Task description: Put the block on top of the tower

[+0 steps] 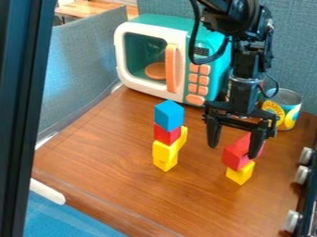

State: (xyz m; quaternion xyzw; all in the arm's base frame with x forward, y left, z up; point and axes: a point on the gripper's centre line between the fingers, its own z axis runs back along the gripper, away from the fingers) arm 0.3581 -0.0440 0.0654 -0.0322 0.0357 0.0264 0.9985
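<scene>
The hand (pixel 232 152) hangs, fingers spread and holding nothing, by a red block (pixel 235 155) propped on a yellow block (pixel 241 173), probably to straddle it. The blue-topped tower (pixel 166 134), likely its destination, stands apart on the worktop (pixel 123 185).

Behind the fingers (pixel 213 132), toward the view's left, stands a teal-and-white toy microwave (pixel 145 88) with an orange handle (pixel 171 68); behind them toward the right, a food can (pixel 289 111). Below them lies the wooden tabletop (pixel 117 157), with silver knobs (pixel 302 175) to their right and fabric partitions (pixel 80 69) farther behind
</scene>
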